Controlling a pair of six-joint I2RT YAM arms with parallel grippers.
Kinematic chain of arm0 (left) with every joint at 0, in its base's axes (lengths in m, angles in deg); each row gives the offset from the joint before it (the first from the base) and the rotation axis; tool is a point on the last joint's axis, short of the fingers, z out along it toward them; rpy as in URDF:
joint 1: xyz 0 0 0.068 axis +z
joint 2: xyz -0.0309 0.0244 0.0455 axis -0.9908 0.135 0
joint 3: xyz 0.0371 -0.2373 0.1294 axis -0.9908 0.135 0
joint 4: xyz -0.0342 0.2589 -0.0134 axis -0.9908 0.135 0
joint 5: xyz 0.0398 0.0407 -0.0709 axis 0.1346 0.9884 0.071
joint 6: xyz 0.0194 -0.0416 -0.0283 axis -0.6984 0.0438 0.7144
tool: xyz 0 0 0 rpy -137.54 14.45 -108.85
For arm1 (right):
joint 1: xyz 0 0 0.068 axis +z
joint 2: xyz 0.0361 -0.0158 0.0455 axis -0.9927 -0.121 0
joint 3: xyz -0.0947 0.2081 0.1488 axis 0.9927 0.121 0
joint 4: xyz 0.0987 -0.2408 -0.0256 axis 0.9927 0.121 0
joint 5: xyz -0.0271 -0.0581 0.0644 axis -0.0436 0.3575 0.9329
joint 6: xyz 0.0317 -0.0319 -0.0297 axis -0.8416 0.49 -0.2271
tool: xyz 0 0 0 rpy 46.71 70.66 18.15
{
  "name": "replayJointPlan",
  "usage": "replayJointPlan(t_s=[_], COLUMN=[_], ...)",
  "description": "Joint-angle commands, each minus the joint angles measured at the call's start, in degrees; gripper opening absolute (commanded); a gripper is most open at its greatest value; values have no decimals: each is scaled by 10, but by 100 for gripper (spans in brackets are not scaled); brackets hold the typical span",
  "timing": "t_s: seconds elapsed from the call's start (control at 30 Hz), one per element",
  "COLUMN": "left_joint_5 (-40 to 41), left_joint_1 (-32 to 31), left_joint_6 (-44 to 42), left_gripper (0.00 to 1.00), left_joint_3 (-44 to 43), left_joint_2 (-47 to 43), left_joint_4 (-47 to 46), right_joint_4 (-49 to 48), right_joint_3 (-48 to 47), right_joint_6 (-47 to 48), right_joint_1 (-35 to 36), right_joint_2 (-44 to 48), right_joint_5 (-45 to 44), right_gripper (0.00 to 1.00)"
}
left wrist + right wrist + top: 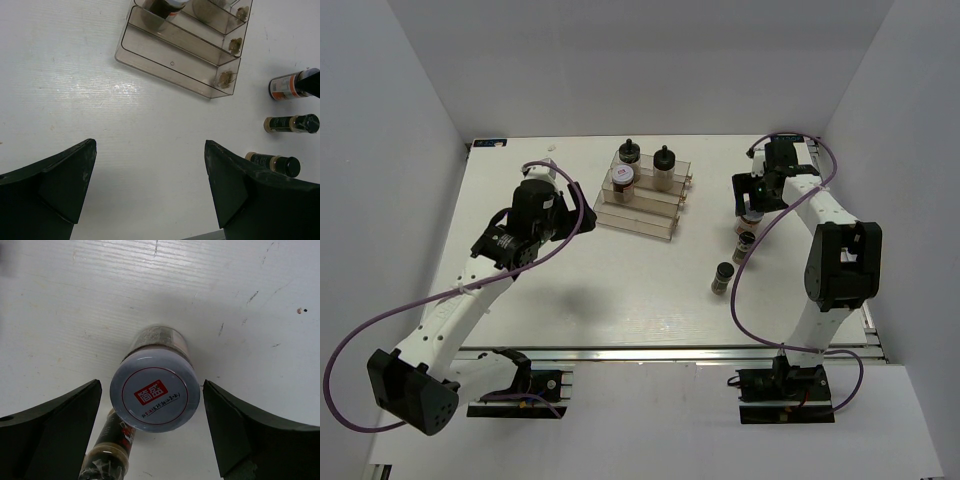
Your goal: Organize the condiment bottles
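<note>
Two whitish bottles with black caps (629,154) (664,163) stand on the rack's top step, with a squat jar with a red-labelled white lid (623,180) below them. A second squat jar (155,396) stands on the table between the fingers of my open right gripper (152,405), which do not touch it. In the top view this jar (752,217) sits under the right gripper (751,203). Two slim dark shakers (745,243) (722,277) stand nearer me. My left gripper (150,185) is open and empty over bare table, left of the rack.
The clear stepped rack (645,212) stands at the table's far middle and also shows in the left wrist view (175,62). One slim shaker (107,455) is close beside the jar at the right gripper's left finger. White walls enclose the table.
</note>
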Motion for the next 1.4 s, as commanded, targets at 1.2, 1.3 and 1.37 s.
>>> replayJointPlan(t_s=[1.2,1.3,1.37], left_joint_5=[-5,-5,-5], left_joint_1=[1,1,1], left_joint_6=[-1,-1,0], left_gripper=[98,98,98], left_joint_3=[4,6,7], left_joint_2=[-7,-11,-12], left_joint_4=[-2,-2,-2], right_joint_4=[25,37,56], right_joint_3=[-140,-189,-249], right_joint_6=[143,145,145], right_joint_1=[11,33,49], right_joint_2=[10,3,-14], right_joint_5=[140,157,175], right_gripper=[0,0,0])
